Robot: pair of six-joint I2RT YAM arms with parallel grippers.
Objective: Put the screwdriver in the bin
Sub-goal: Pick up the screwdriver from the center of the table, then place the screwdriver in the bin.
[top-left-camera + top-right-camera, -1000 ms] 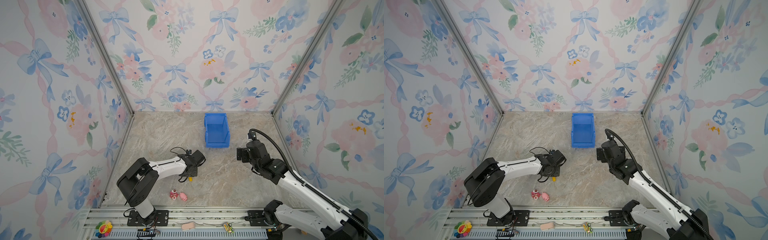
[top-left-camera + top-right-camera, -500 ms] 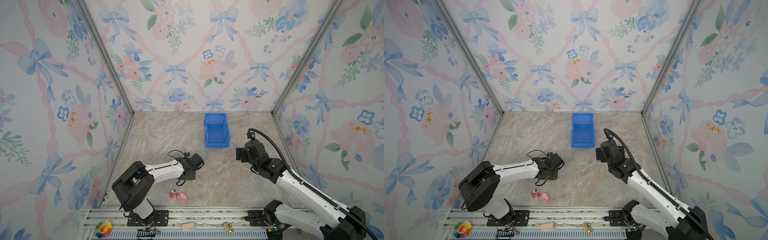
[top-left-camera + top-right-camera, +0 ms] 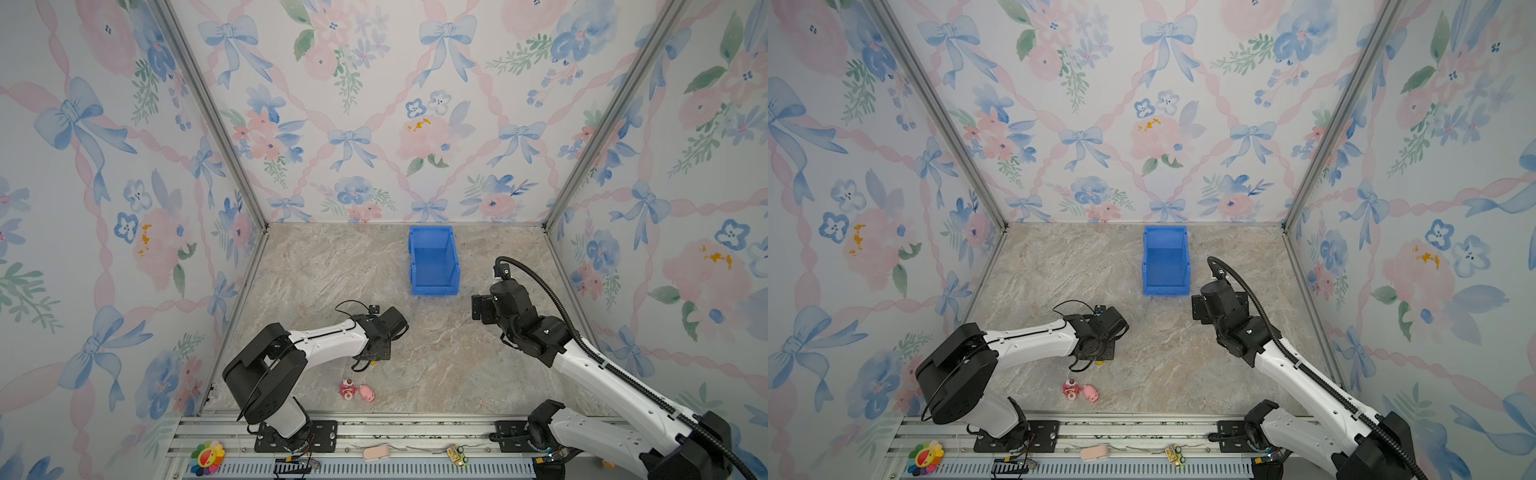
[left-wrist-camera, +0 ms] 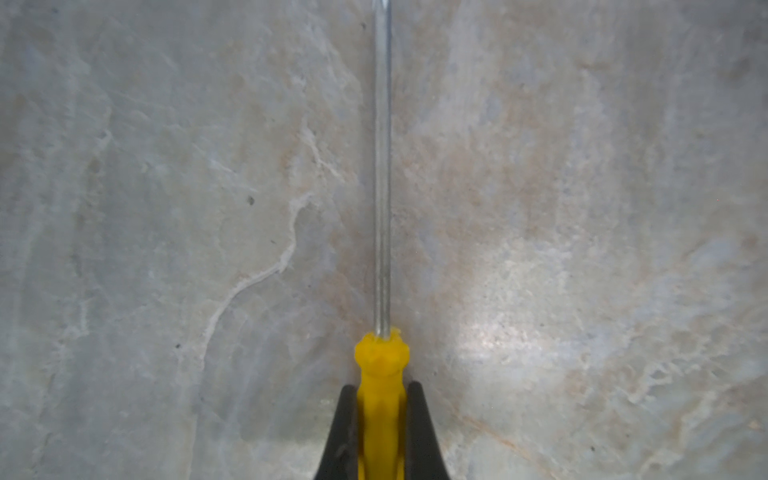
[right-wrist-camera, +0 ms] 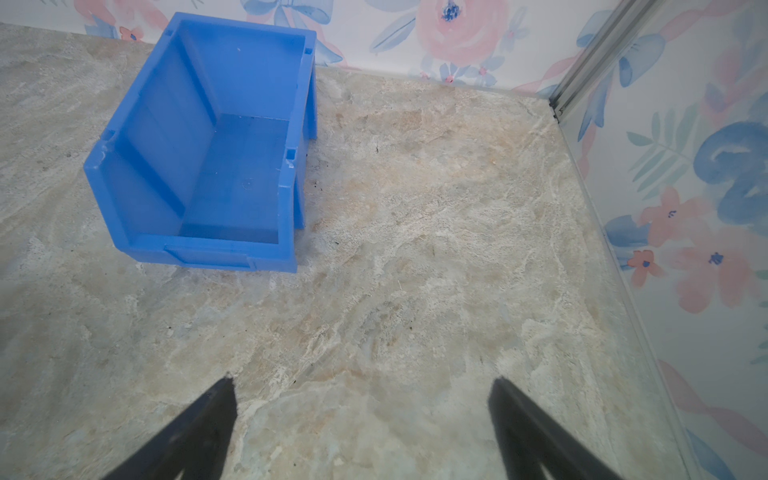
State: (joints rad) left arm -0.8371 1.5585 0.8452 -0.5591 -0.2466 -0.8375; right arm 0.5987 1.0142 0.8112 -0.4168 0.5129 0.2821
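Left tool (image 4: pixel 381 390): clamping the screwdriver (image 4: pixel 382 232) by its yellow handle, down at the desk (image 4: pixel 582 208).
Right tool (image 5: pixel 361 388): standing wide, holding nothing, near-right of the bin (image 5: pixel 166 137).

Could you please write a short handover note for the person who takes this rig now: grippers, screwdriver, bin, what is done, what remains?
Left gripper: shut on the yellow handle of the screwdriver, low over the table; lifted or not, I cannot tell.
Right gripper: open, empty, facing the bin.
Bin: empty, at the back of the table.
Done: the grasp. To do: lift, carry to the bin, release inside.
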